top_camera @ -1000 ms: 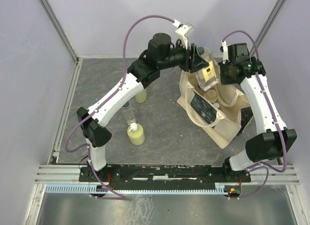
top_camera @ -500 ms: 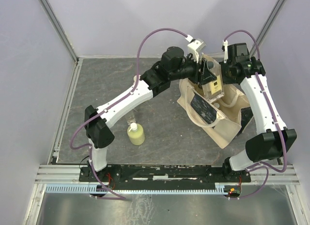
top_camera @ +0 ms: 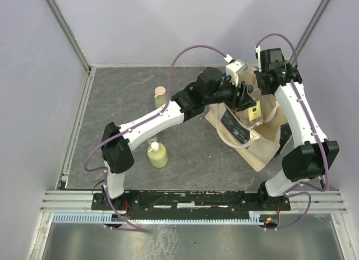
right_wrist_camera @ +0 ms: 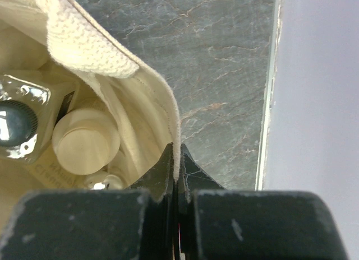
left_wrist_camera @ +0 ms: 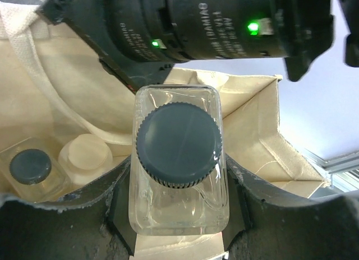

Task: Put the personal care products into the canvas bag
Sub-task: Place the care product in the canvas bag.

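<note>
My left fingers (left_wrist_camera: pixel 84 215) grip the black-capped bottle (left_wrist_camera: pixel 178 159) over the open canvas bag (left_wrist_camera: pixel 263 120). My right fingers (right_wrist_camera: pixel 241 226) pinch its rim. Lower deep, then release.

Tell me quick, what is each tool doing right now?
Left tool: holding a clear bottle over the bag.
Right tool: closed on the bag's rim.

Grey marbled table (top_camera: pixel 112 97), lavender walls (top_camera: pixel 33 58).

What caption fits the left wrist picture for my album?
Left gripper holds a clear black-capped bottle over the open canvas bag.
</note>
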Controlling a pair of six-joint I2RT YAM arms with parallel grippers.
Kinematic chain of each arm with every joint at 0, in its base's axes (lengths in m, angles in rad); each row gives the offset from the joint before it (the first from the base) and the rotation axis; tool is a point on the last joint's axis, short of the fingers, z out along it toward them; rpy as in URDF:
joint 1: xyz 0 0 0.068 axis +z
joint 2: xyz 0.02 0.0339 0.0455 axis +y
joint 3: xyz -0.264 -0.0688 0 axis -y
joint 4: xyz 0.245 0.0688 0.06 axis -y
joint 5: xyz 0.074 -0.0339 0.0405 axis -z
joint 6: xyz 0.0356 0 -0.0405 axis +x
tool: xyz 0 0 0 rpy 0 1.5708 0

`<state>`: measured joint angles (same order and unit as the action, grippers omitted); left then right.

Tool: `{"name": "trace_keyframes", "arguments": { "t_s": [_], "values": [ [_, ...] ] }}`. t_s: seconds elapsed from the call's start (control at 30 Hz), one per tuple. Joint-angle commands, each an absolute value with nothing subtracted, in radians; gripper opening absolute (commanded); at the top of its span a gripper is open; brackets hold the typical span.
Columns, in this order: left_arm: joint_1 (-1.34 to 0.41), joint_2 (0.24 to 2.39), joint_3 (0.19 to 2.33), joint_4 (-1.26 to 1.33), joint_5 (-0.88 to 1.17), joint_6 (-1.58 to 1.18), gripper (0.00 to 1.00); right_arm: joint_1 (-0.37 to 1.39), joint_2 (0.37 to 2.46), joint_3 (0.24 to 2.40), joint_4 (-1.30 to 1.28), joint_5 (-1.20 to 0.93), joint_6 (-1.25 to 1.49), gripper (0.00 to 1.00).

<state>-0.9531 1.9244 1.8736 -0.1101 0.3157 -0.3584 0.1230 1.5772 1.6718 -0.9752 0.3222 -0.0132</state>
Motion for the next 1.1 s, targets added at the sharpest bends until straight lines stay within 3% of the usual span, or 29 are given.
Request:
{"name": "trace_keyframes", "arguments": {
  "t_s": [0.0, 1.07],
  "values": [
    [-0.994, 1.912, 1.911, 0.086, 0.277, -0.37, 0.03, 0.117, 1.603, 1.715, -0.906, 0.365, -0.065, 0.0],
    [-1.177, 2.039, 1.907, 0.019, -0.039, -0.136, 0.03, 0.098, 1.627, 1.8, -0.984, 0.34, -0.064, 0.0]
  ]
}}
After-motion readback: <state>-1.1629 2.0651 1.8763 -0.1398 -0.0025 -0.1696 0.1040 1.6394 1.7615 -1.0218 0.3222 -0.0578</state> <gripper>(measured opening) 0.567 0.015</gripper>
